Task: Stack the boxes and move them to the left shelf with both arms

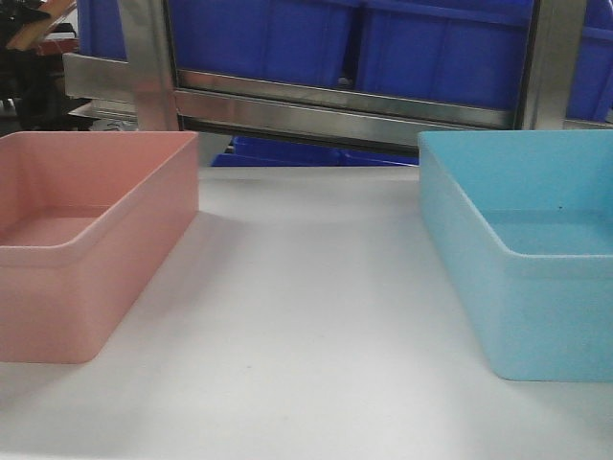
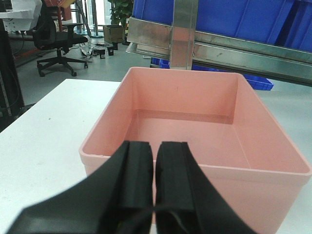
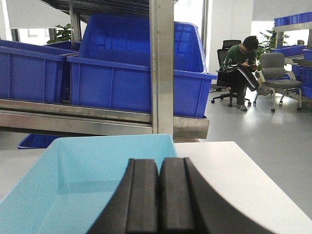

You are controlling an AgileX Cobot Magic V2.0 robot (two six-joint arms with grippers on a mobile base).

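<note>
Before the steel rack (image 1: 335,105), on the white table (image 1: 306,316), the pink bin (image 1: 86,259) and the light blue bin (image 1: 536,297) stand well apart, and I fear the left gripper (image 2: 155,180) and the right gripper (image 3: 159,195), fingers together and seemingly empty, would only push them, not grip.

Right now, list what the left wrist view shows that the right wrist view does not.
Only the left wrist view: the pink box, empty, beyond the shut left fingers, and an empty black office chair. Only the right wrist view: the light blue box, also empty, beyond the shut right fingers, and a seated person. Both: the white table, the steel rack and its dark blue bins.
</note>
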